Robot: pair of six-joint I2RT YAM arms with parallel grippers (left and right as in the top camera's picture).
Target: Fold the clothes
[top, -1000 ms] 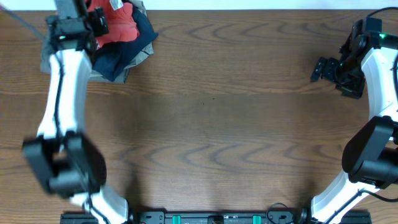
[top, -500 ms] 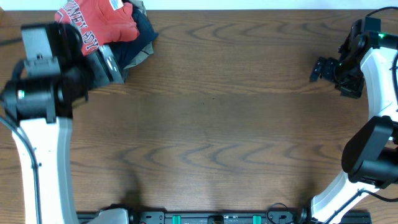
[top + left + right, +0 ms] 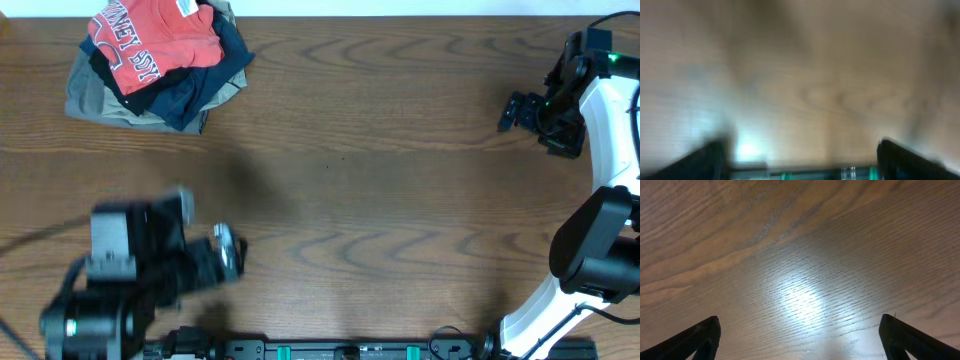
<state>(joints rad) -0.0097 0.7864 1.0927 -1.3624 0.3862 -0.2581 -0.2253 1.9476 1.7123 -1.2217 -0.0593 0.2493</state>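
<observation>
**At the table's far-left corner: red tee folded on the pile, both arms clear**

At that corner the coral-red T-shirt (image 3: pixel 155 42) lies folded on top of a pile (image 3: pixel 200 95) of other folded garments, w/ navy and khaki layers showing under it. White-outlined lettering faces up and the neck label is at the top edge. It sits square enough on the stack and nothing touches it. Prob. put there to keep done items together and leave the middle of the table (image 3: pixel 350 150) free as work area.

Left gripper (image 3: pixel 800 147): near the front-left edge, well apart from the pile. It's blurred in both views, but the wrist cam shows the two fingers spread wide w/ only wood grain between them, so it's open and empty. A green-marked base rail (image 3: pixel 850 174) sits at the bottom of that view.

Right gripper (image 3: pixel 799 324): over on the right side, far from the clothes. Jaws are wide apart over bare wood, holding nothing.

Judgement: the fold looks finished or v. close. Both pincers being open and away from the stack fits a release. No cloth is pinched, so nothing can drag the tee out of shape. Main risk: the tee's loose edges slipping off the uneven pile.
</observation>
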